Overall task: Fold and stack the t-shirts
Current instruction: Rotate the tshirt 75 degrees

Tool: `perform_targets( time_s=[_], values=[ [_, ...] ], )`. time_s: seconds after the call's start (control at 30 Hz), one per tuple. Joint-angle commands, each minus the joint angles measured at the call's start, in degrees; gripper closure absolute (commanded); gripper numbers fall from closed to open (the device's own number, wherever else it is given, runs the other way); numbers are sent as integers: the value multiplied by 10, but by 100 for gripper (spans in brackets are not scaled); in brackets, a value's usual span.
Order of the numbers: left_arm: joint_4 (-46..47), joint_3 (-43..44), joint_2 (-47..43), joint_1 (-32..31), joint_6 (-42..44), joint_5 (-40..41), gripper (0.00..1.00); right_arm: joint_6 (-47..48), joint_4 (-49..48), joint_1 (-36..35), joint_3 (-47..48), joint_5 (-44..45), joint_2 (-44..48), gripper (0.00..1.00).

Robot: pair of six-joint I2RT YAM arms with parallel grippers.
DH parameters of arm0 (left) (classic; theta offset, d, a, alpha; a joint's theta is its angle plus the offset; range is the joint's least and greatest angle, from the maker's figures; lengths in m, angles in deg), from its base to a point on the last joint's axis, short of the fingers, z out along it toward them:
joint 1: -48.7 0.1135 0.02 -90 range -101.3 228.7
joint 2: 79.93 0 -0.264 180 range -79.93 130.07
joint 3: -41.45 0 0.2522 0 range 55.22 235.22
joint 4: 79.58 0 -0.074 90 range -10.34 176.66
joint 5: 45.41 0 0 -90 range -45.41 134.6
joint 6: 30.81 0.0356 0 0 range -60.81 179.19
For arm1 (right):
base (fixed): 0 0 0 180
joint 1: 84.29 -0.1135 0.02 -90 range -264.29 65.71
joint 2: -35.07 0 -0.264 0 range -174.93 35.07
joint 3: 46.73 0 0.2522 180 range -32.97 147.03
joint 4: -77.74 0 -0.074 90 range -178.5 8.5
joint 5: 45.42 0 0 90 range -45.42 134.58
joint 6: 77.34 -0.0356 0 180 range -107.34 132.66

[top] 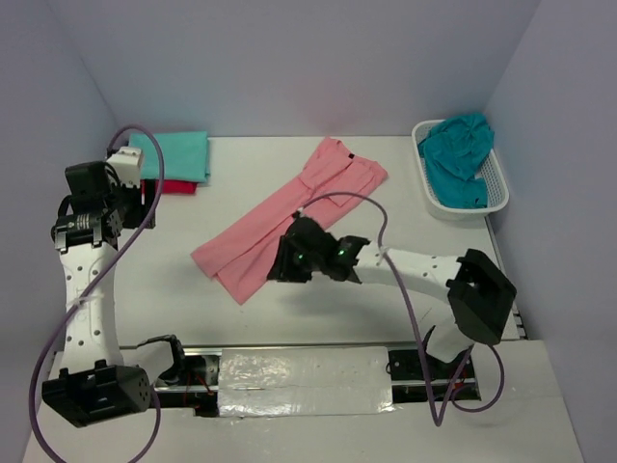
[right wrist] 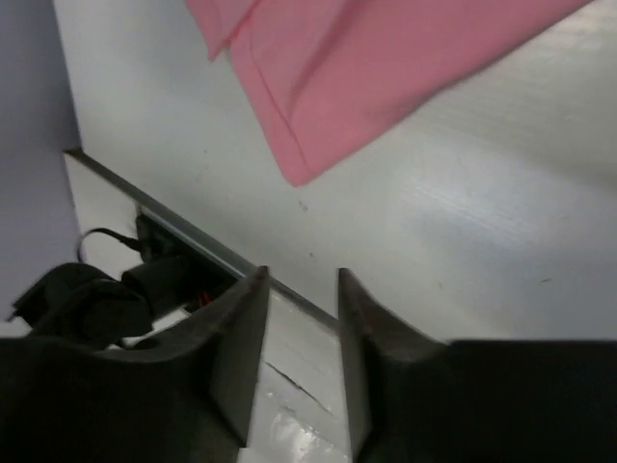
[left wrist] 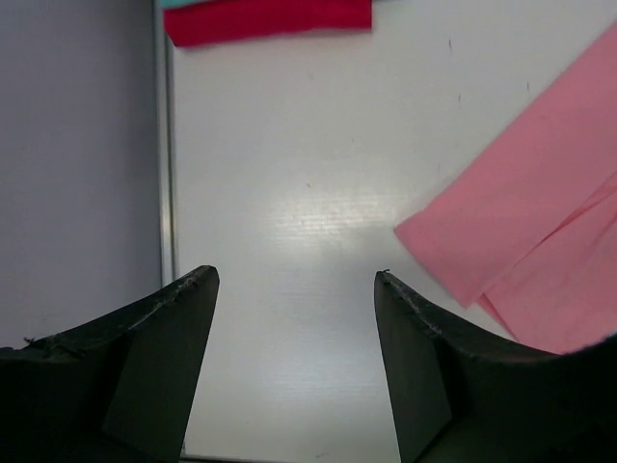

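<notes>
Sitting at the far right corner of the table [top: 241,323], the white basket [top: 461,213] holds the teal-blue shirt [top: 458,154] (bunched). The pink shirt [top: 289,207] lies mid-table, its long axis running diagonally from near-left to far-right. The mint shirt [top: 178,152] lies folded atop the red shirt [top: 180,187] at far left. The left gripper [left wrist: 294,280] gapes wide and empty. The right gripper [right wrist: 301,275], near the pink shirt's near edge, has its jaws narrowed on nothing.

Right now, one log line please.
pink shirt part-folded mid-table; mint shirt on red shirt; teal shirt in basket; left tool open, empty; right tool slightly open, empty
</notes>
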Motion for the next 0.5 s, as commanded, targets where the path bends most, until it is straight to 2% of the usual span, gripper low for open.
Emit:
perform_targets(
  time_s=[0.0, 0.07, 0.17, 0.33, 0.4, 0.47],
  values=[
    [-28, -8, -3, 1, -12, -1, 22, -146, -41, -72, 6, 88, -34, 54],
    [-33, -15, -3, 1, -9, -5, 22, -189, 22, -98, 62, 125, -91, 37],
    [-33, -23, -4, 1, -5, -8, 22, -217, 63, -120, 138, 125, -174, 33],
    [-60, -13, -4, 2, 20, -28, 22, -269, 108, -127, 250, 90, -296, 32],
    [-60, -16, -11, 1, 31, -32, 22, -279, 155, -128, 287, 92, -328, 32],
    [-62, -18, -16, 1, 39, -37, 22, -307, 164, -128, 281, 96, -331, 32]
  ],
)
